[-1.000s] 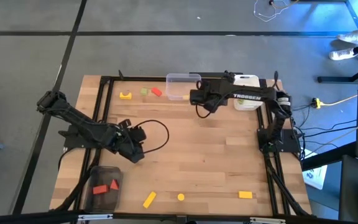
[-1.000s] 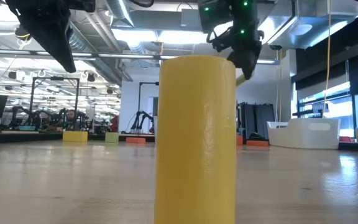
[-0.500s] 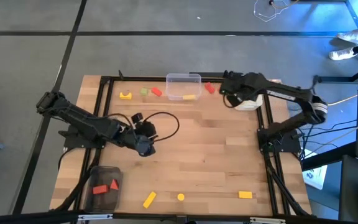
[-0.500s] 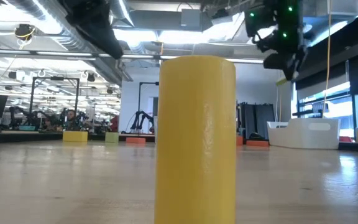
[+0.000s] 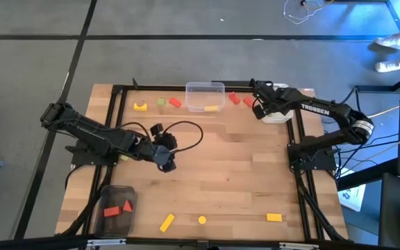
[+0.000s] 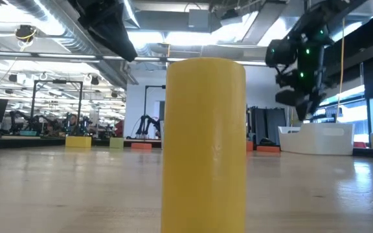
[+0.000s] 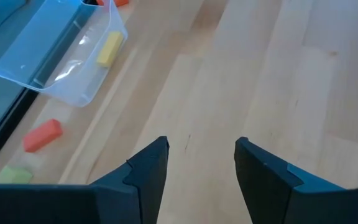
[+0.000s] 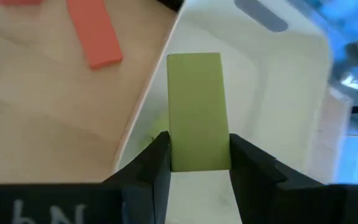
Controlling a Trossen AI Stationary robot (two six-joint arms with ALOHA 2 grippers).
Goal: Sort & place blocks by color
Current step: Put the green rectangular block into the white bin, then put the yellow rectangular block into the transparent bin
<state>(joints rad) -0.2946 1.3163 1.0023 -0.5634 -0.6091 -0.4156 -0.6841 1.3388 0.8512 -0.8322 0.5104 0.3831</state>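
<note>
Tabletop (image 5: 221, 173): pale wooden planks inside a black frame.
White bin (image 8: 253, 81): at the far right corner, directly under the right fingers.
Clear tub (image 5: 205, 95): at the far edge, one yellow block (image 7: 109, 48) inside.
Dark tub (image 5: 117, 208): near left corner, red blocks (image 5: 119, 207) inside.
Right fingers (image 8: 197, 163): pinching a light green bar (image 8: 195, 109), which sticks out forward between them above the white bin.
Left fingers (image 7: 199, 163): spread apart, holding nothing, over bare wood at the middle.
Loose blocks: yellow cylinder (image 6: 204, 144) and two yellow pieces along the near edge; red bars (image 8: 94, 34) beside the white bin.
</note>
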